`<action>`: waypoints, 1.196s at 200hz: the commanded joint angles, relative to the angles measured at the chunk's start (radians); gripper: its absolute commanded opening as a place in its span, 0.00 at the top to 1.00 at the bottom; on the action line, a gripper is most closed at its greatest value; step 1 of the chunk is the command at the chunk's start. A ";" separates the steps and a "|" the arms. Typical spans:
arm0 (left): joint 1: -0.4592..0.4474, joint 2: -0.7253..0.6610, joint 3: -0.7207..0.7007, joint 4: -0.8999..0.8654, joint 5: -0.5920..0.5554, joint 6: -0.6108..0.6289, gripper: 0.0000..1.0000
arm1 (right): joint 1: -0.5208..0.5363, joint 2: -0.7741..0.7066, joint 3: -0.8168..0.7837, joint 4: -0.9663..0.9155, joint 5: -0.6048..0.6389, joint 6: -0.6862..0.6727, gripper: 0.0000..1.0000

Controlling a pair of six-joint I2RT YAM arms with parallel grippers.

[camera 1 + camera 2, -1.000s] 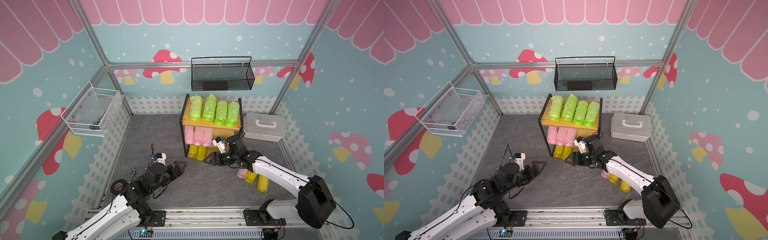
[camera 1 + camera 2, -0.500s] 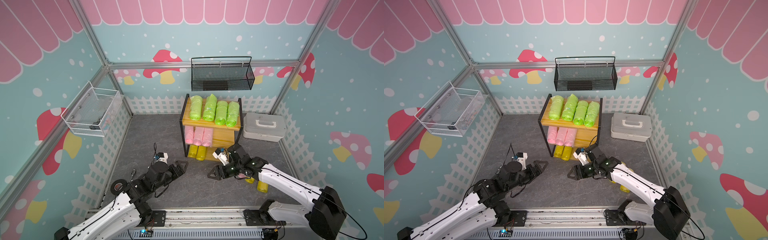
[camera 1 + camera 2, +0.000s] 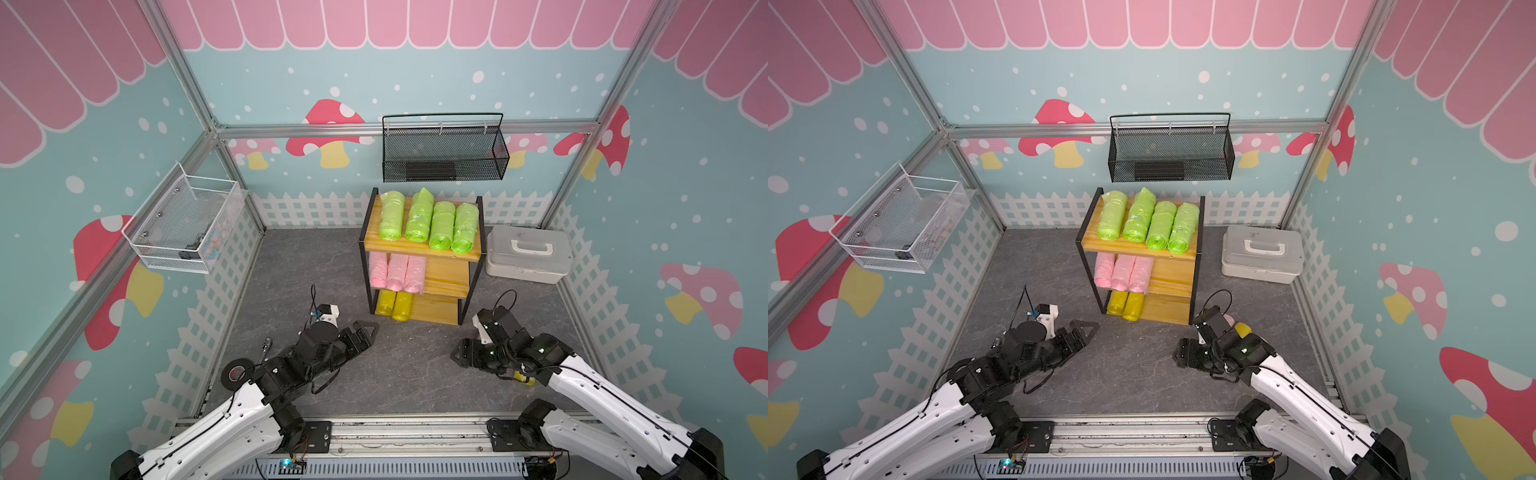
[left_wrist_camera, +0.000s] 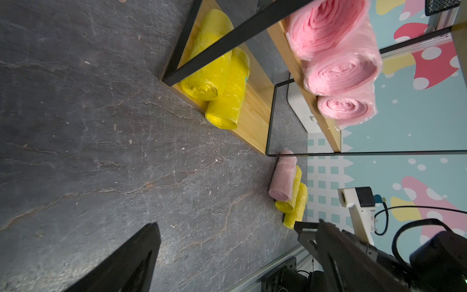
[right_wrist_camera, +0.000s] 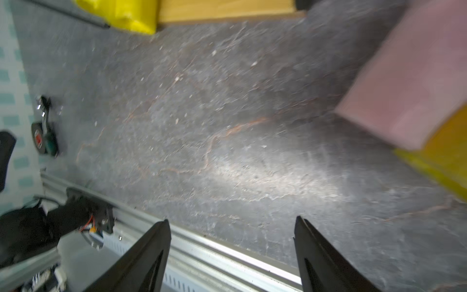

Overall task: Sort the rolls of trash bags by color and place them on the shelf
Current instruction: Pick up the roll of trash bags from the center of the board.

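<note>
My left pincer [image 3: 368, 334] hangs released and empty above the worktop [image 3: 316, 266], just in front of the shelf's [image 3: 419, 249] left front leg. Its two black fingers [image 4: 141, 252] are spread wide in the left wrist view. My right pincer [image 3: 459, 354] is released too. In the right wrist view its jaws stand apart with only bare worktop and the front rail between them, and it sits low towards the front edge, right of centre.

The shelf stands near the back edge of the worktop, right of the middle. Four lime green rolls [image 3: 428, 222] lie side by side on its top board and three pale pink rolls [image 3: 397, 272] are packed at the left of the middle board. Two yellow rolls [image 3: 392, 304] lie at the left of the bottom board.

A loose pink roll [image 4: 283, 177] and two loose yellow rolls [image 4: 293, 204] lie touching on the worktop, off the shelf's right front corner towards the right edge. In both top views my right arm hides most of them.

A white lidded box [image 3: 528, 259] fills the back right corner. A roll of black tape [image 3: 232, 374] lies at the left edge.
</note>
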 commanded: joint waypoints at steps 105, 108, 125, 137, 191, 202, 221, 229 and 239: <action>0.005 0.008 0.053 -0.002 0.026 0.028 0.02 | -0.355 0.191 0.032 0.081 0.017 -0.109 0.28; 0.005 0.009 0.054 -0.002 0.027 0.030 0.02 | -0.357 0.201 0.036 0.080 0.018 -0.113 0.28; 0.005 0.011 0.056 -0.002 0.030 0.030 0.02 | -0.364 0.237 0.049 0.084 0.039 -0.124 0.30; 0.005 0.007 0.053 -0.003 0.028 0.030 0.02 | -0.367 0.253 0.050 0.089 0.051 -0.126 0.31; 0.005 0.018 0.047 0.000 0.029 0.027 0.02 | -0.368 0.355 0.038 0.158 0.054 -0.138 0.33; 0.005 0.018 0.046 0.000 0.031 0.028 0.02 | -0.368 0.374 0.034 0.165 0.056 -0.142 0.34; 0.005 0.014 0.038 0.001 0.029 0.026 0.02 | -0.368 0.403 0.030 0.168 0.061 -0.152 0.34; 0.005 0.011 0.034 0.001 0.029 0.023 0.02 | -0.368 0.414 0.027 0.170 0.065 -0.157 0.34; 0.005 0.011 0.029 0.001 0.026 0.020 0.02 | -0.367 0.432 0.026 0.173 0.067 -0.163 0.35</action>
